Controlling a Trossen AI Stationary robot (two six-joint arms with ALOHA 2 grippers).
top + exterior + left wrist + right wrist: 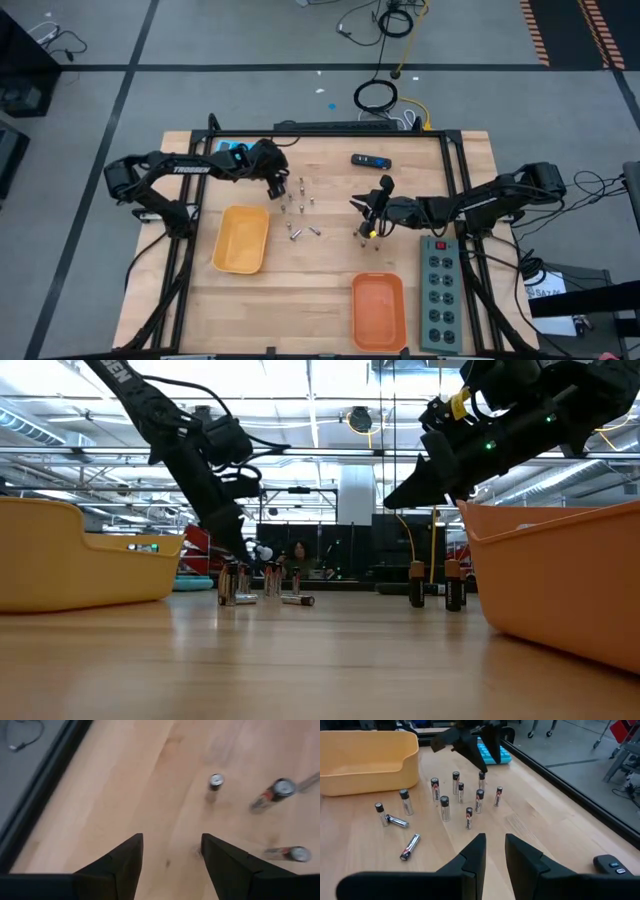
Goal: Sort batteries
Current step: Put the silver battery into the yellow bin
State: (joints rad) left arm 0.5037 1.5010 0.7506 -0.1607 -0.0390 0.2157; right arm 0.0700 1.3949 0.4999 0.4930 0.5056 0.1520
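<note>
Several batteries [460, 795] stand upright in a cluster on the wooden table [300, 290], and two [410, 846] lie flat beside them. My left gripper [172, 847] is open and points steeply down at the cluster's far side [297, 205], with bare wood between its fingers. In the right wrist view one left fingertip [482, 769] hangs right over the farthest battery; whether it touches, I cannot tell. My right gripper [495, 845] hovers with a narrow gap and nothing in it, farther from the front edge than three upright batteries [432, 585].
A yellow tray [241, 238] sits left of the cluster and an orange tray [378, 308] near the front edge. A grey power strip [440, 290] lies at the right. A black-and-blue oblong device [370, 160] lies near the far edge.
</note>
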